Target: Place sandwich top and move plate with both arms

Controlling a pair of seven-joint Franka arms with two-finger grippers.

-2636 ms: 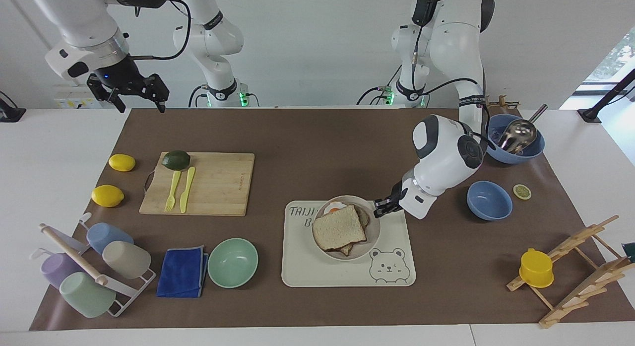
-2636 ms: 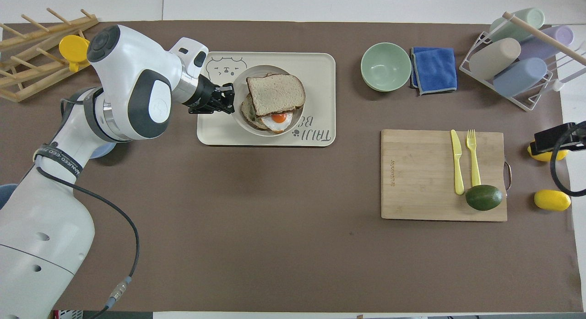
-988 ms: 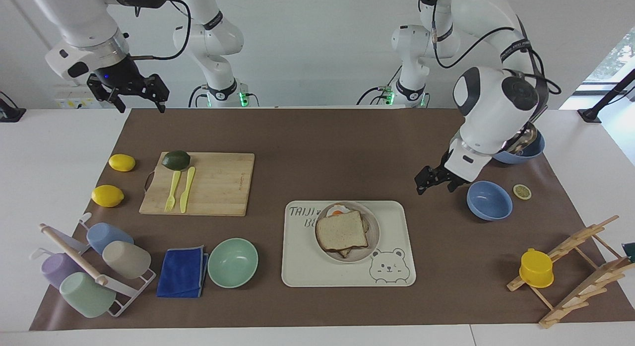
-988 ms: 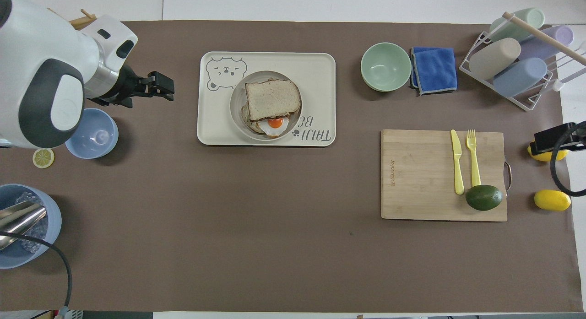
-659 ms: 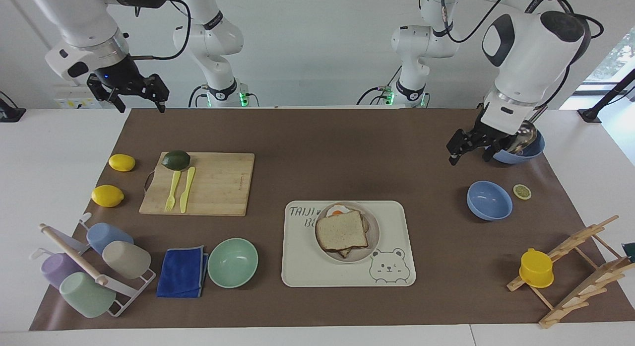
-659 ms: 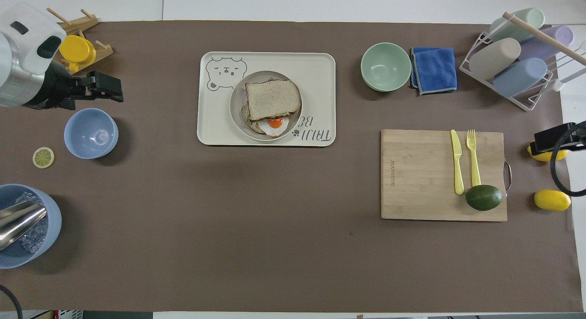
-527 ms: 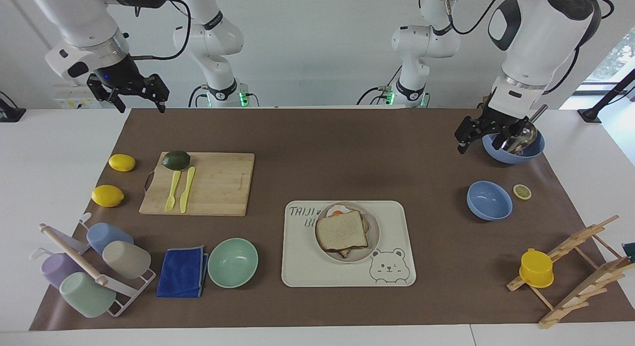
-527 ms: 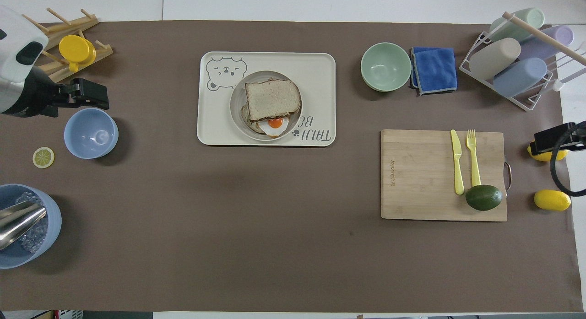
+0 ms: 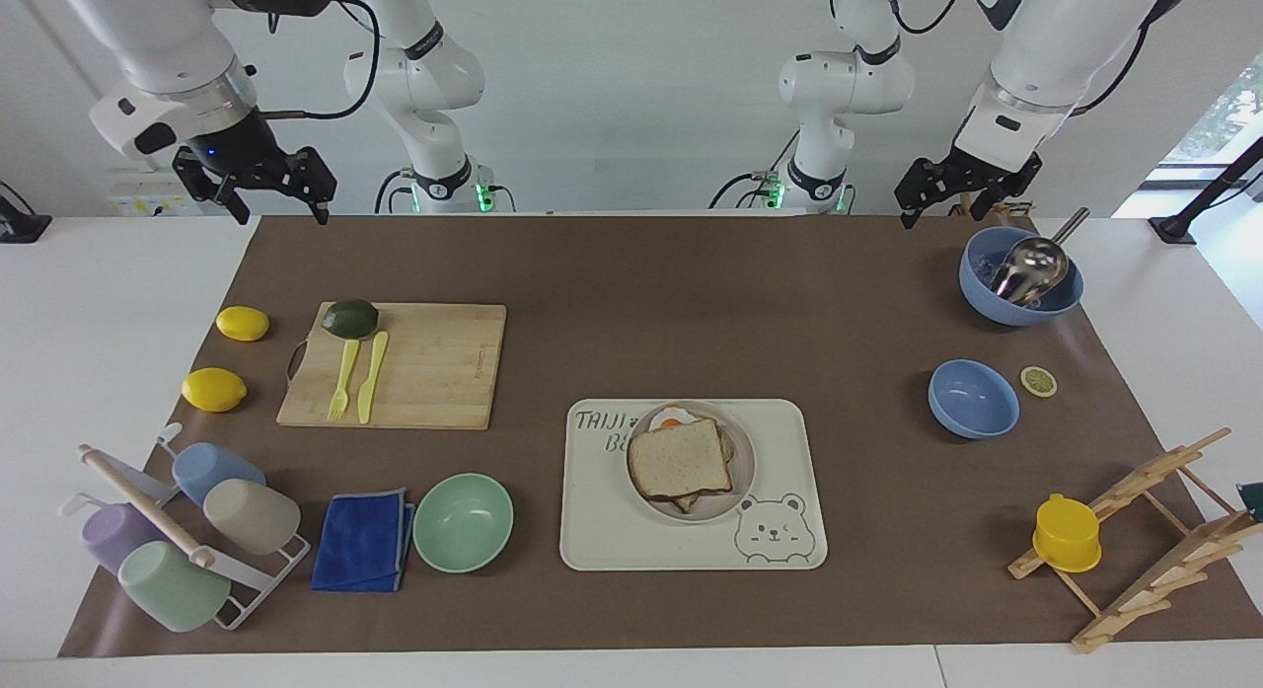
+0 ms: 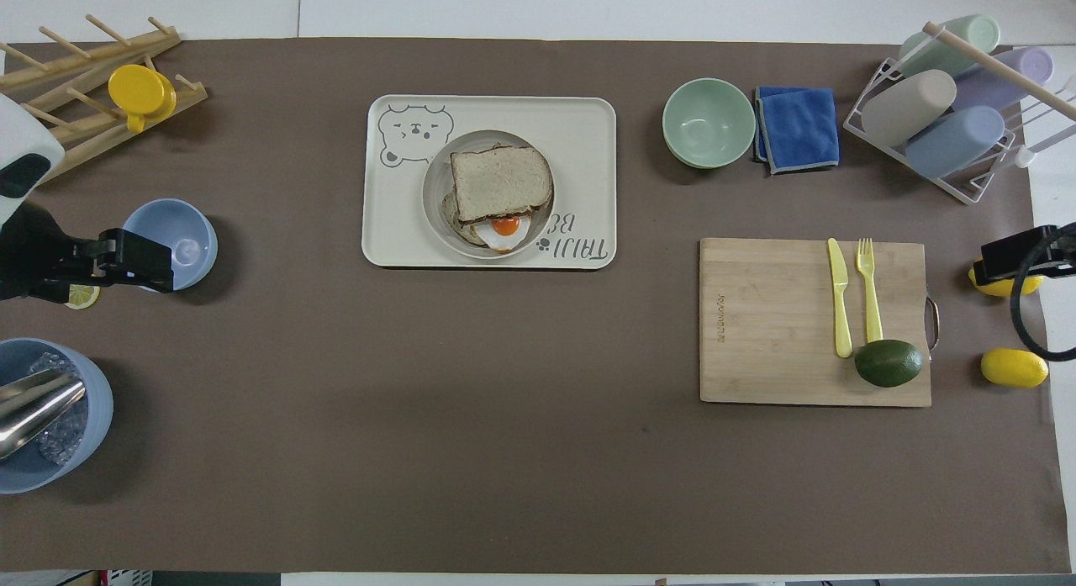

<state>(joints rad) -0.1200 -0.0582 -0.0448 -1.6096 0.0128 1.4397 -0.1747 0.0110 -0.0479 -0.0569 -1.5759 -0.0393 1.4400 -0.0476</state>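
My left gripper [image 9: 962, 196] hung released and empty, high over the table edge at my left arm's end, my right gripper [image 9: 266, 185] waited released likewise, and the sandwich top [image 9: 680, 459] lay on the egg sandwich in the plate [image 9: 742, 476] on the bear tray [image 9: 789, 530].
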